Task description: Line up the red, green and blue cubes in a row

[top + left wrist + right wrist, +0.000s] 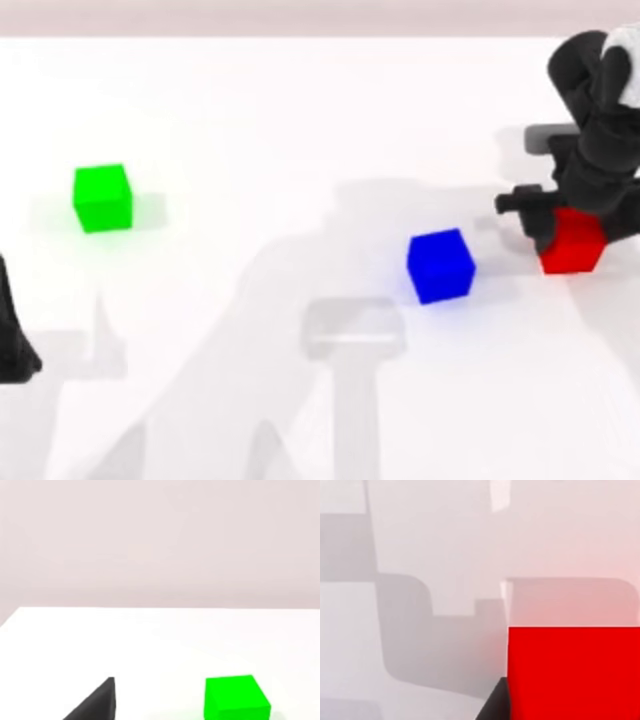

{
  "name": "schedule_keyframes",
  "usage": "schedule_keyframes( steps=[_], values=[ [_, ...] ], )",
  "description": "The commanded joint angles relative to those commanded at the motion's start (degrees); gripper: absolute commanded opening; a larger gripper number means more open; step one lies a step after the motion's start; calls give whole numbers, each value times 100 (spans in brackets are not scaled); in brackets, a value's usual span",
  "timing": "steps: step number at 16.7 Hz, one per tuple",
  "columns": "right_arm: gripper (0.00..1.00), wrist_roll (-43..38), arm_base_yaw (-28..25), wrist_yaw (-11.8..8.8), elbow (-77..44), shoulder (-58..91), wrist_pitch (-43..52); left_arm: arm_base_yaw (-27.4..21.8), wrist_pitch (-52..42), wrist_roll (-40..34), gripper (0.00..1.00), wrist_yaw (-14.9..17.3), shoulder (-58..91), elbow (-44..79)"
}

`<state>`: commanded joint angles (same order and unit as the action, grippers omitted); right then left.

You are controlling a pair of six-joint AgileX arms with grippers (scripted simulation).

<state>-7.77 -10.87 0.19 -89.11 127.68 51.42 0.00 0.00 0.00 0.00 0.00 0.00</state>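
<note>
Plain white desk (300, 120), pale wall behind. Right gripper (560, 225) is at the right edge, fingers pinching the red cube (573, 243). Blue cube (440, 265) sits just left of it, right of centre; green cube (103, 198) is far off near the left edge, nearer the parked left arm (15, 340). Left fingers: can't tell. Right wrist view shows red cube close against a finger; left wrist view shows only green.

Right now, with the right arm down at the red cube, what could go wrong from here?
The right gripper sits at the red cube, but its grip is hidden, so the cube might slip or get nudged. The blue cube lies close by toward the left and could be bumped during a carry. The green cube sits far left, near the parked left arm.
</note>
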Motion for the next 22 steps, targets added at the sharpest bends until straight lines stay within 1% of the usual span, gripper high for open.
schedule_keyframes(
  steps=[6,8,13,19,20,22],
  values=[
    [0,7,11,16,-62,-137,64,0,0,0,100,0,0,0],
    [0,16,-6,12,-243,-199,281,0,0,0,100,0,0,0],
    [0,15,-30,11,-900,-519,1327,0,0,0,100,0,0,0],
    [0,-5,-14,10,-981,-550,1422,0,0,0,100,0,0,0],
    [0,-73,-82,12,-1048,-497,1467,0,0,0,100,0,0,0],
    [0,-392,-396,20,-1371,-272,1662,0,0,0,100,0,0,0]
  ],
)
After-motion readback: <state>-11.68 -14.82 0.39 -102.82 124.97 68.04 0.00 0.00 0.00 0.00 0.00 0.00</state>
